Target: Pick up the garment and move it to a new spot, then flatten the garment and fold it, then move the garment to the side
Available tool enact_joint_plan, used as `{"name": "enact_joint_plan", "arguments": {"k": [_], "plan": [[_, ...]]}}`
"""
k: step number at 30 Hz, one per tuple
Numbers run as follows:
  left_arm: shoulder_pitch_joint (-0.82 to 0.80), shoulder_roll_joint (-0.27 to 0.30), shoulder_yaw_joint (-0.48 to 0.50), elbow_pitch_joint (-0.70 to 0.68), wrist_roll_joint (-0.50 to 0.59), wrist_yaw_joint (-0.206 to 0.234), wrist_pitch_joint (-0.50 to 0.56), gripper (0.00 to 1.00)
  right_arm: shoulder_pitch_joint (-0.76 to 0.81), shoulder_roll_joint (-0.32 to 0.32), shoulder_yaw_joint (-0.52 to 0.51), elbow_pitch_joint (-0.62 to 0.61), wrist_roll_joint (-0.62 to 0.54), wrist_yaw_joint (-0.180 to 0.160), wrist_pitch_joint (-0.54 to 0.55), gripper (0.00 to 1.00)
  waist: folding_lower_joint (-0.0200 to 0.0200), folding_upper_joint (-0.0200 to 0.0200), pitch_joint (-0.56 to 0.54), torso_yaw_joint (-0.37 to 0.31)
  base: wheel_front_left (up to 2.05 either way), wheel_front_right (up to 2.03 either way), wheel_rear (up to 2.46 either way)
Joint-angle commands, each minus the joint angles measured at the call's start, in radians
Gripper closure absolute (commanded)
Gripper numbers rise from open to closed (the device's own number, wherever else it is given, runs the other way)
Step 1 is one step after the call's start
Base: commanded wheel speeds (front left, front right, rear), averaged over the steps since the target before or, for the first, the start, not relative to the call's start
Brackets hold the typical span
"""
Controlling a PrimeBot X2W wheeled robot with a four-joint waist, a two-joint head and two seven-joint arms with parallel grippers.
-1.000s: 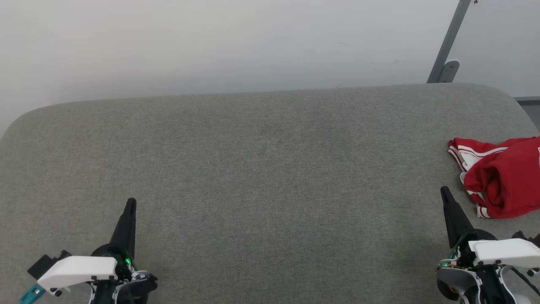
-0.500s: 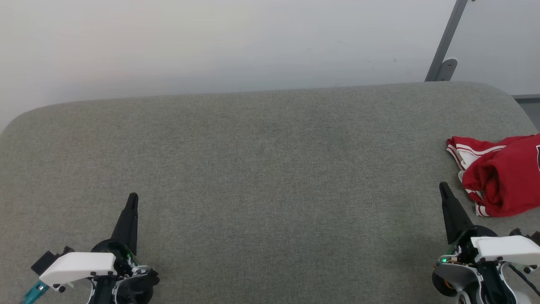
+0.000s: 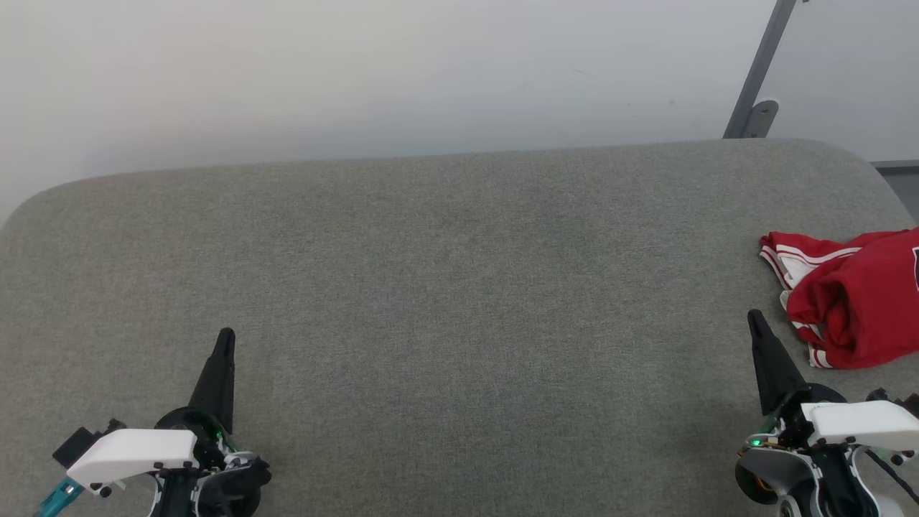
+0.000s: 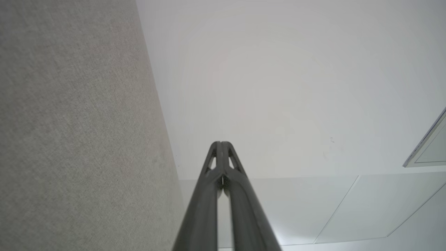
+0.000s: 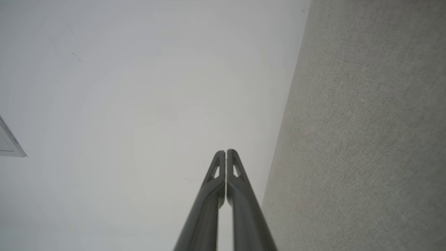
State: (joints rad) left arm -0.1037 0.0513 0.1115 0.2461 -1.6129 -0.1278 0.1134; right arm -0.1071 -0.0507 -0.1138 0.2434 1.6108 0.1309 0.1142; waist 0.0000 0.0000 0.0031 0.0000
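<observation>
At the right edge of the head view, the garment (image 3: pixel 854 298) lies crumpled on a grey fabric-covered surface (image 3: pixel 459 287), partly cut off by the frame. It is a red heap folded over on itself. A white panel and red-white striped trim show along its left and lower edges. A small dark patch at the very edge of the frame may be part of a print, though too little of it shows to be sure.

Just beside the heap, to its lower left and apart from it, the right gripper (image 3: pixel 755 319) points up the view. Its two dark fingers are pressed together into a single spike. The right wrist view confirms this, with the fingertips meeting and only a hairline seam between them, the grey fabric to one side and pale wall beyond.

Well apart from the garment, at the lower left of the head view, the left gripper (image 3: pixel 226 336) is likewise clenched, its fingers touching tip to tip in its own wrist view.

Behind the surface's rounded far edge rises a plain pale wall (image 3: pixel 359 72). A slanted grey metal strut (image 3: pixel 761 68) stands at the upper right.
</observation>
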Motion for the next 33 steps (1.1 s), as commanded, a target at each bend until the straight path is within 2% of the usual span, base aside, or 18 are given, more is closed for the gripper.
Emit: {"name": "enact_joint_plan", "arguments": {"k": [1, 33], "plan": [[-0.012, -0.002, 0.003, 0.0, -0.002, -0.005, 0.002, 1.0, -0.005, 0.002, -0.001, 0.003, 0.004, 0.0, 0.002, 1.0, 0.0, 0.0, 0.0, 0.0, 0.0, 0.0, 0.0], [-0.012, -0.002, 0.004, 0.0, -0.001, -0.005, 0.003, 1.0, -0.005, 0.002, -0.001, 0.003, 0.004, 0.0, 0.002, 1.0, 0.0, 0.0, 0.0, 0.0, 0.0, 0.0, 0.0]]}}
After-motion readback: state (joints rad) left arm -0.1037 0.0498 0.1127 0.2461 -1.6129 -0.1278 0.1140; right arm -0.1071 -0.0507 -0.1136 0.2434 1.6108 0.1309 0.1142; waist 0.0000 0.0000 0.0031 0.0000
